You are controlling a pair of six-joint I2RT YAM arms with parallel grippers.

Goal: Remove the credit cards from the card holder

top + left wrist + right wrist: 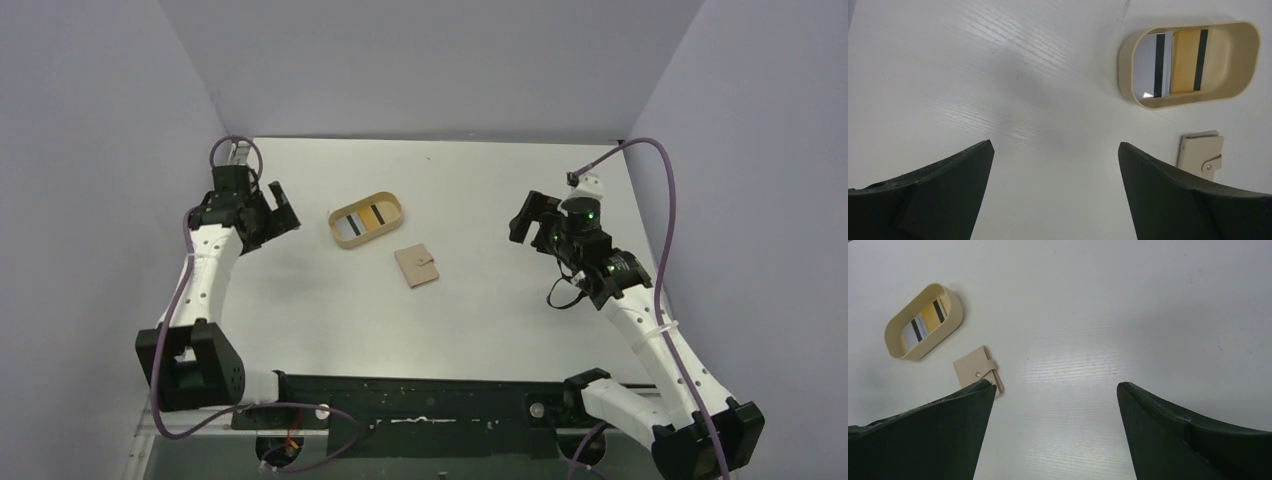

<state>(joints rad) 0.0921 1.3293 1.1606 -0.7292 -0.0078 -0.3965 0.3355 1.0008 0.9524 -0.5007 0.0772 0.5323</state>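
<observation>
Two arms sit far apart, one at the left of the top view, one at the right. The left gripper (268, 215) and the right gripper (532, 222) are both spread wide and hold nothing. Between them, near the middle, is an oval tray (396, 208) with two striped cards (1173, 62) inside. Just below it lies the card holder (418, 265), folded flat with its snap tab (1212, 163) closed, probably needing opening.

Lab: plain white-walled enclosure (430, 60)
</observation>
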